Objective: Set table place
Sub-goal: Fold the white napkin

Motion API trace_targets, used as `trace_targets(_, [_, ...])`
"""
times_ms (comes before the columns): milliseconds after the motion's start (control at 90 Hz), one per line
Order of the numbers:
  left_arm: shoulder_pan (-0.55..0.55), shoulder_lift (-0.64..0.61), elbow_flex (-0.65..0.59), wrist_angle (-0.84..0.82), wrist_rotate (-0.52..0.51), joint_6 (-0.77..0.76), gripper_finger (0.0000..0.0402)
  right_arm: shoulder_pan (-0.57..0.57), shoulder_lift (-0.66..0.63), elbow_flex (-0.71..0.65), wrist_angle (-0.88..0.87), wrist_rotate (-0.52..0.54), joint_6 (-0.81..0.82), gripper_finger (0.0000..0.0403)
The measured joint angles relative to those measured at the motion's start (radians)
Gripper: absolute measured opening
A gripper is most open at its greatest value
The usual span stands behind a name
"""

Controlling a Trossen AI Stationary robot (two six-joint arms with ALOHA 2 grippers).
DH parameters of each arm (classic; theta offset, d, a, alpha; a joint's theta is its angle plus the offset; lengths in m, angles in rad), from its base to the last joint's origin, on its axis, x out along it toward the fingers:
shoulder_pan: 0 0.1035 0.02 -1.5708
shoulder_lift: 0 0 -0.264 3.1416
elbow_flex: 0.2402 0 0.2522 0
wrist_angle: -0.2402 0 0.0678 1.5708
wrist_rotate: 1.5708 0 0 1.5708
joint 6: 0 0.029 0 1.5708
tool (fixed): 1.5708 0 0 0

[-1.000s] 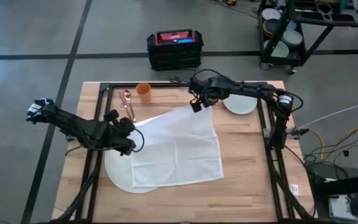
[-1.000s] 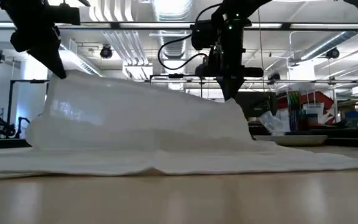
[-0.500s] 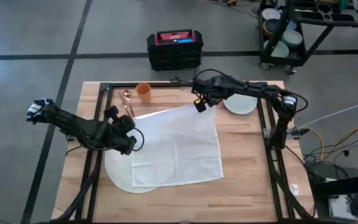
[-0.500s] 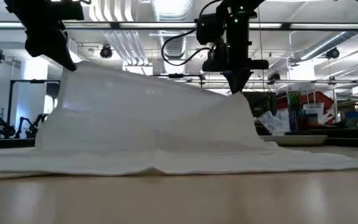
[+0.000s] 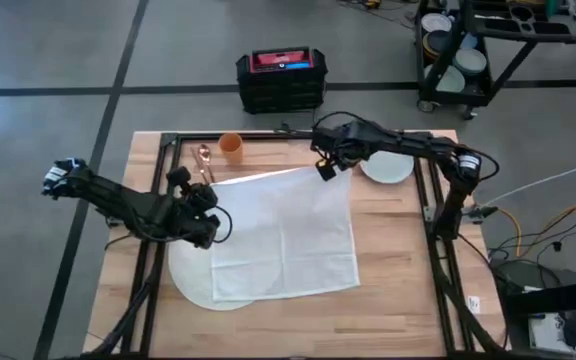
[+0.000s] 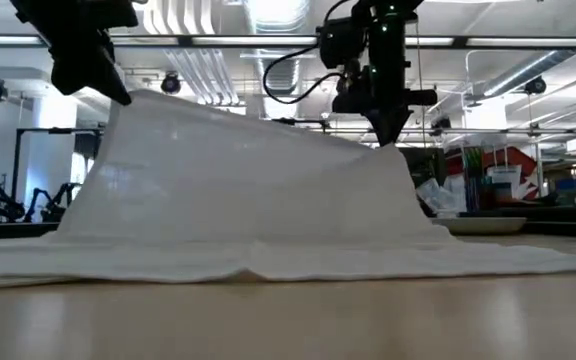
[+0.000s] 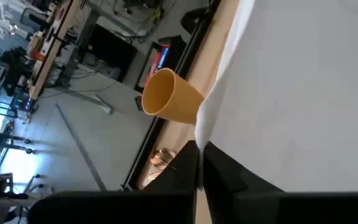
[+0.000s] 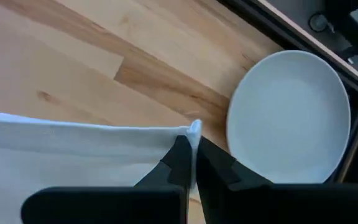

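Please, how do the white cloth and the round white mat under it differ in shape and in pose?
The white cloth is rectangular; the round white mat is circular. The cloth has its far edge lifted by the left gripper and the right gripper, each pinching a corner; the mat lies flat on the table, mostly hidden beneath the cloth. Both are white.

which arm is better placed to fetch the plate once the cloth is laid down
Right. The right gripper, shut on the white cloth corner, sits just beside the plate at the table's far right. The left gripper holds the opposite corner, across the cloth.
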Motion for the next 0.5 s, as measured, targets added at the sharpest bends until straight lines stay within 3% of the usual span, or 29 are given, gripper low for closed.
trace_targets(289, [0.0,0.0,0.0,-0.002,0.013,0.0,0.0004,0.075,-0.058,0.0,-0.058,0.003,0.054,0.0])
trace_targets(500, [0.0,0.0,0.0,-0.002,0.111,0.0,0.0004,0.142,-0.074,0.0,-0.068,0.001,0.101,0.0])
